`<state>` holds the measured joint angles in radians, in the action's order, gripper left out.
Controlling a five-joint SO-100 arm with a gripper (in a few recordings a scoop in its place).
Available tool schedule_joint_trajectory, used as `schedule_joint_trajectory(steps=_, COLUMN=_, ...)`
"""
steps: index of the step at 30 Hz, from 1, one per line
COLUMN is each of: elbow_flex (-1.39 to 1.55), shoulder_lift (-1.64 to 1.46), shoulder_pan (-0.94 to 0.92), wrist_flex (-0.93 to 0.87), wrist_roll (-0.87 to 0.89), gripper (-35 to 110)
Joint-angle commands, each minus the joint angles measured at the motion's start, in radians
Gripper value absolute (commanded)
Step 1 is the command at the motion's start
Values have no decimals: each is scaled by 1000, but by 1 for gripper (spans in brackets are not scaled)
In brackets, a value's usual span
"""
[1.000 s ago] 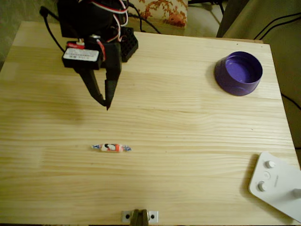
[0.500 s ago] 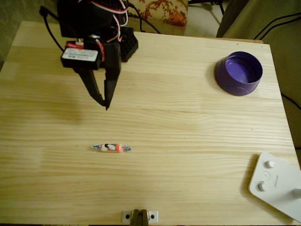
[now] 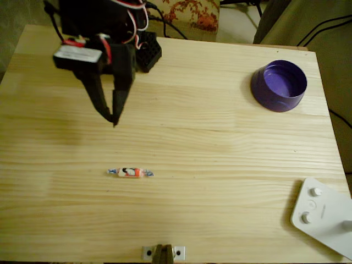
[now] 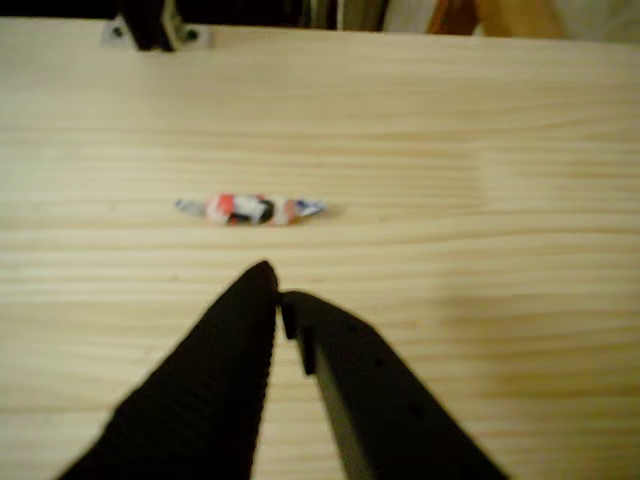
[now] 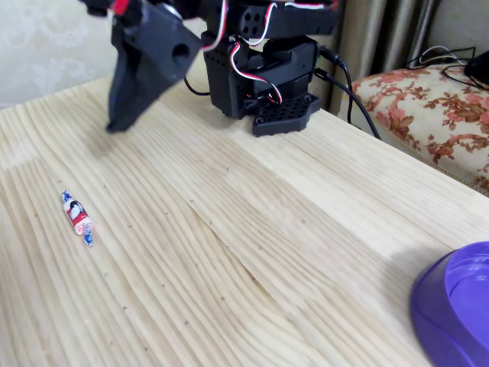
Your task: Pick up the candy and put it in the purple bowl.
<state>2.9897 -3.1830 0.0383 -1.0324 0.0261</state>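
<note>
The candy (image 3: 130, 172), a small white and orange-red sweet with bluish twisted ends, lies flat on the wooden table, left of centre in the overhead view; it also shows as the candy (image 4: 250, 209) and the candy (image 5: 77, 217). My black gripper (image 3: 114, 121) hangs above the table behind the candy, fingers together and shut on nothing. In the wrist view my gripper (image 4: 277, 290) points at the candy from a short way off. The purple bowl (image 3: 279, 85) stands empty at the far right of the table, also seen as the purple bowl (image 5: 455, 307).
A white device with round knobs (image 3: 322, 215) lies at the front right corner. The arm's black base (image 3: 147, 52) sits at the table's back edge. A small metal bracket (image 3: 163, 252) is fixed at the front edge. Bare wood (image 3: 220, 159) lies between candy and bowl.
The gripper has swung a little to the left in the overhead view and stayed shut. The candy and bowl have not moved.
</note>
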Motion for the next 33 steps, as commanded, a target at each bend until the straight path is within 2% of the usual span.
schedule_joint_trajectory(steps=1, elbow_flex=-189, shoulder_lift=138, shoulder_pan=0, wrist_flex=49, wrist_roll=2, gripper=0)
schedule_joint_trajectory(steps=4, elbow_flex=-290, shoulder_lift=284, shoulder_pan=0, wrist_flex=80, wrist_roll=0, gripper=0)
schedule_joint_trajectory(steps=12, elbow_flex=-548, shoulder_lift=696, shoulder_pan=6, wrist_flex=103, wrist_roll=-391, gripper=0)
schedule_joint_trajectory(steps=23, elbow_flex=-765, shoulder_lift=1046, shoulder_pan=34, wrist_flex=114, wrist_roll=-707, gripper=0)
schedule_joint_trajectory(steps=27, elbow_flex=-838, shoulder_lift=1167, shoulder_pan=61, wrist_flex=98, wrist_roll=-879, gripper=0)
schedule_joint_trajectory(steps=33, elbow_flex=-965, shoulder_lift=1356, shoulder_pan=74, wrist_flex=66, wrist_roll=-982, gripper=0)
